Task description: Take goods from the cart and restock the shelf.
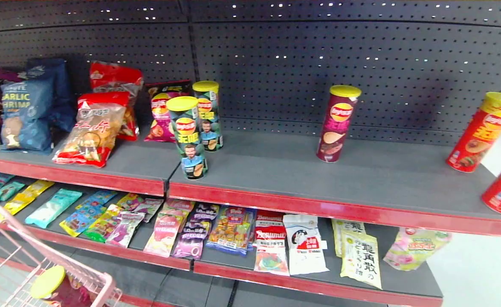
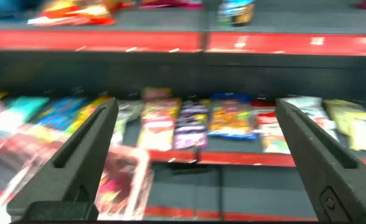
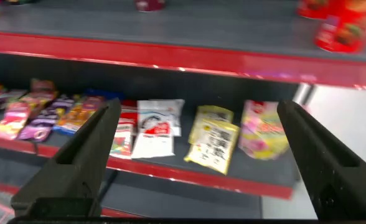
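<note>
**Head view.** The upper shelf (image 1: 276, 170) is a grey board with a red front lip. At its left end it carries snack bags:
- a blue bag (image 1: 26, 115);
- a red-and-clear bag (image 1: 90, 134) leaning forward near the lip;
- a red bag (image 1: 116, 79) behind that one;
- a magenta bag (image 1: 163, 111) against the pegboard back panel (image 1: 318, 64).

Two dark cans (image 1: 187, 136) with yellow lids stand upright near the seam between the shelf boards, one just in front of the other. A maroon can (image 1: 337, 123) stands alone mid-shelf. Two red cans (image 1: 482, 132) stand at the right end. The lower shelf (image 1: 408, 279) holds flat packets lying side by side. The pink wire cart (image 1: 3, 251) sits at the lower left, below the shelves. Inside it is a yellow-lidded can (image 1: 50, 283), lid uppermost.

**Left wrist view.** The left gripper (image 2: 197, 104) is spread wide with nothing between its fingers. It faces the middle run of packets on the lower shelf. A blurred pink shape beside one finger may be the cart's corner; I cannot confirm it.

**Right wrist view.** The right gripper (image 3: 200, 104) is likewise spread wide and holds nothing. It faces the right end of the lower shelf, where there are a white packet (image 3: 155, 127), yellow-green packets (image 3: 214, 140) and, last in the row, a pink-and-green pack (image 3: 264, 130). Past the shelf end is a pale, plain surface (image 3: 351, 143); I cannot tell whether it is floor or wall.
</note>
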